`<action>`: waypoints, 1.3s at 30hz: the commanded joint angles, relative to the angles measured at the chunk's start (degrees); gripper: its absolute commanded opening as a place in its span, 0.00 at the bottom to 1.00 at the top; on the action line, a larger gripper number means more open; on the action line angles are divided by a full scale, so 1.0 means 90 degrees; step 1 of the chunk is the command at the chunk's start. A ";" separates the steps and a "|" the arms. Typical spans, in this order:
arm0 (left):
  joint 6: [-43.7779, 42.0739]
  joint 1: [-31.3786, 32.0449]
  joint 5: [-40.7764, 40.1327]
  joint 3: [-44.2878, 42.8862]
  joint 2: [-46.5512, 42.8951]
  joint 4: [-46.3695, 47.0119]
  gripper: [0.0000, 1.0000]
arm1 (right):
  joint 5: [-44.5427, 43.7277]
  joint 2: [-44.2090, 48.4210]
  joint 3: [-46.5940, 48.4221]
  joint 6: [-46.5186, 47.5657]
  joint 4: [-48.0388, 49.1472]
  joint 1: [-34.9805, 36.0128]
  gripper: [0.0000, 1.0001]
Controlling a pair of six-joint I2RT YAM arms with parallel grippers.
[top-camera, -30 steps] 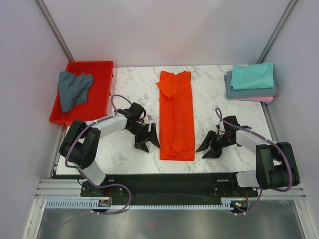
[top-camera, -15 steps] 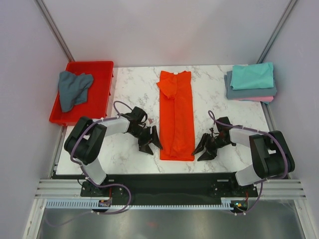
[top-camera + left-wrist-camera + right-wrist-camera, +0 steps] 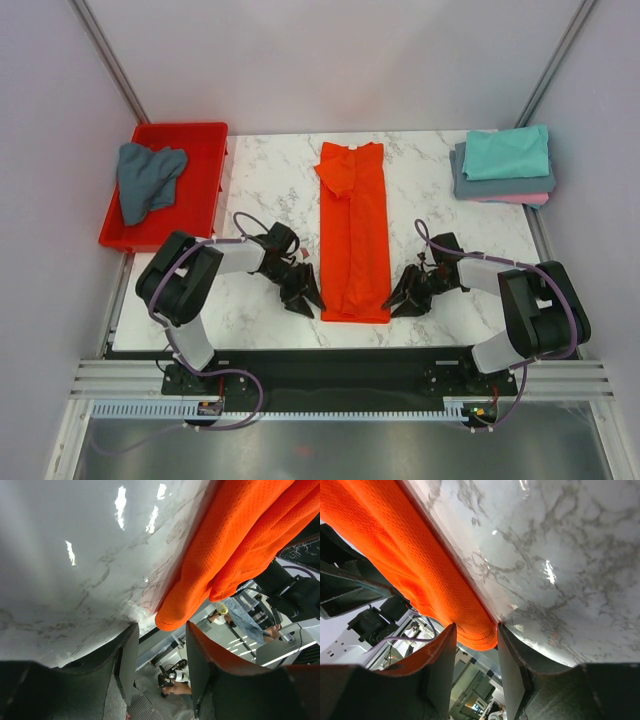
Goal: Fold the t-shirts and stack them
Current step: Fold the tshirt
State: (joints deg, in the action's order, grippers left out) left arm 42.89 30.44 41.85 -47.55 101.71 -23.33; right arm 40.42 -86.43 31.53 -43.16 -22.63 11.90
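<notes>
An orange-red t-shirt (image 3: pixel 352 230), folded into a long narrow strip, lies down the middle of the marble table. My left gripper (image 3: pixel 303 297) lies low at its near left corner and my right gripper (image 3: pixel 403 298) at its near right corner. In the left wrist view the shirt's corner (image 3: pixel 172 617) sits just at the mouth of the left gripper (image 3: pixel 161 632), whose jaws stand apart. In the right wrist view the hem corner (image 3: pixel 477 632) reaches between the fingertips of the right gripper (image 3: pixel 475 630); the right finger (image 3: pixel 507 650) touches the cloth and a gap shows on the other side.
A red tray (image 3: pixel 180 130) at the back left holds a crumpled slate grey-blue t-shirt (image 3: pixel 147 178). At the back right sits a stack of folded shirts: teal (image 3: pixel 508 152) on top, grey-blue (image 3: pixel 500 186) under it, pink (image 3: pixel 530 200) at the bottom. The table's near edge (image 3: pixel 350 335) runs just below both grippers.
Both grippers have slid inward along the table to the orange-red shirt's near corners, and both pairs of jaws have narrowed. The shirt itself has not moved.
</notes>
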 commanded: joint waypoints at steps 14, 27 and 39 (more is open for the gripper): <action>0.0293 0.0222 0.0302 -0.0088 0.0232 0.0473 0.35 | 0.0020 0.0053 -0.0192 -0.0107 0.0298 0.0240 0.40; -0.0107 0.0251 0.0049 -0.0585 -0.0304 0.0094 0.02 | 0.0030 0.0589 0.0246 0.0175 0.0220 0.0318 0.00; -0.0957 -0.0549 -0.0303 -0.1991 -0.0716 -0.0542 0.02 | -0.0185 0.0474 0.2540 0.0957 -0.0122 -0.0169 0.00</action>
State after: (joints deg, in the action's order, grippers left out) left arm 38.61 27.51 40.53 -61.36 95.68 -25.87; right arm 40.03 -80.40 48.88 -37.41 -23.83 12.23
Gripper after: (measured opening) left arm 0.032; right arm 0.011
